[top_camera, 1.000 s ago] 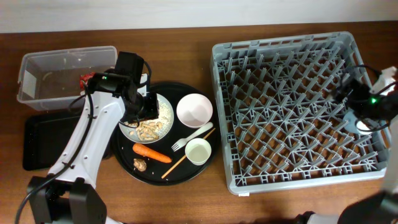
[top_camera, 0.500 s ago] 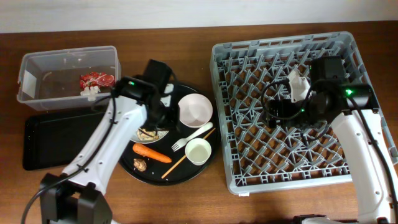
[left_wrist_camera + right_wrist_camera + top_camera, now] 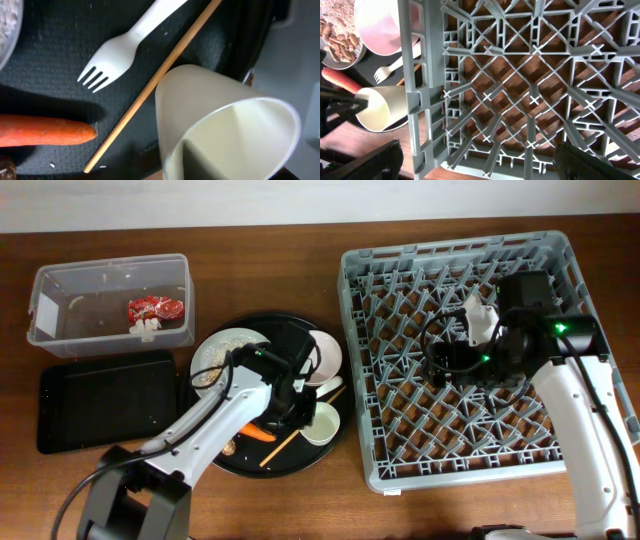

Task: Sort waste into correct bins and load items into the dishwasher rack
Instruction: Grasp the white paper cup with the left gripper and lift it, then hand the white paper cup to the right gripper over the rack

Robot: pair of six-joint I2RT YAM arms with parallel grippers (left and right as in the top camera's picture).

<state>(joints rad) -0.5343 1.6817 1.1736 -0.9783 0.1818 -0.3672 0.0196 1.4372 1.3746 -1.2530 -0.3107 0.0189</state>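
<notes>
- The small white cup (image 3: 320, 423) sits at the right side of the round black tray (image 3: 250, 468), just beside the left wall of the grey dishwasher rack (image 3: 357, 380). From overhead its mouth faces up. In the left wrist view its tapered body runs from upper left to the wide rim at lower right.
- The left gripper (image 3: 306, 416) is closing on the cup's rim, with a dark finger at the rim's left in the right wrist view.
- A wooden chopstick (image 3: 150, 90) lies diagonally just beside the cup. The white plastic fork (image 3: 125, 47) lies nearly parallel beyond it, tines toward the orange carrot (image 3: 45, 131).
- The white bowl (image 3: 328, 355) is on the tray's far side. The white plate (image 3: 222, 352) with pale scraps overlaps the tray's left rim, and a small brown lump (image 3: 230, 448) lies near the carrot.
- The right gripper (image 3: 480, 167) hangs over the rack with its jaws spread wide, holding nothing.
- Toward the surface's far-left corner, the clear tub (image 3: 60, 290) holds a red wrapper (image 3: 155, 308). The shallow black rectangular tray (image 3: 100, 395) lies in front of it.
</notes>
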